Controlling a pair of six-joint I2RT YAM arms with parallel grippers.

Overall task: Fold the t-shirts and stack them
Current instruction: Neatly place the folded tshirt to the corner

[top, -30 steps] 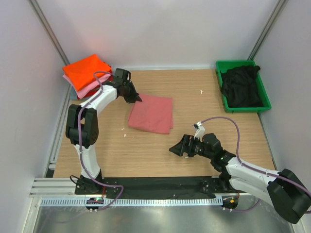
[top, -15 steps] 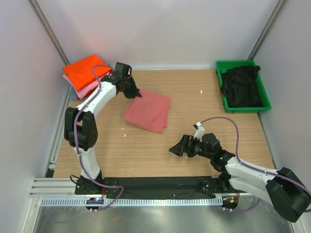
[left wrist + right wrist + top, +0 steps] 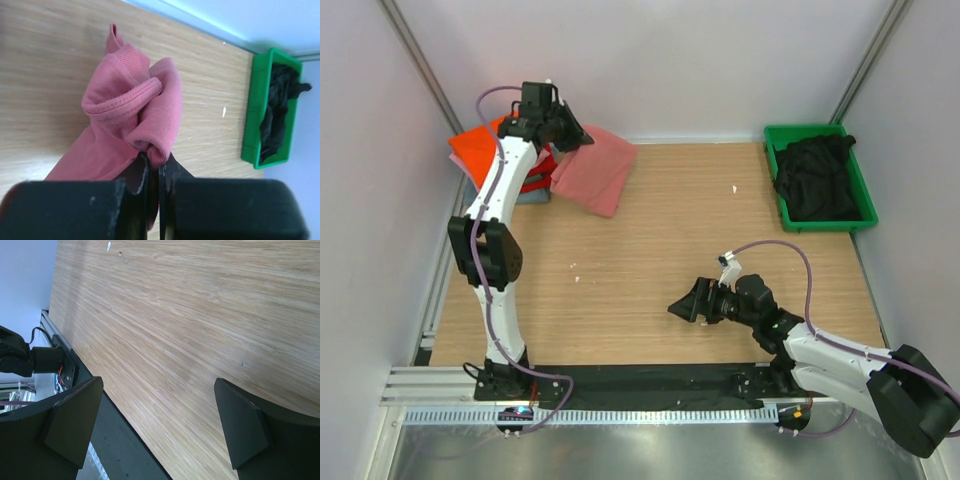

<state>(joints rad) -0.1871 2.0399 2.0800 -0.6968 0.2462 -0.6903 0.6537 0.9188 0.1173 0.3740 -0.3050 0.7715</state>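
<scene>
The salmon shirt (image 3: 595, 172) hangs bunched from your left gripper (image 3: 572, 138), jaws pinched tight on a fold, at the table's (image 3: 650, 250) far-left corner, just beside the orange-topped stack (image 3: 485, 140). Your right gripper (image 3: 678, 306) hovers spread wide by the near edge, well apart from it. The black shirt (image 3: 817, 178) fills the bin (image 3: 805, 129) at the far-right corner.
</scene>
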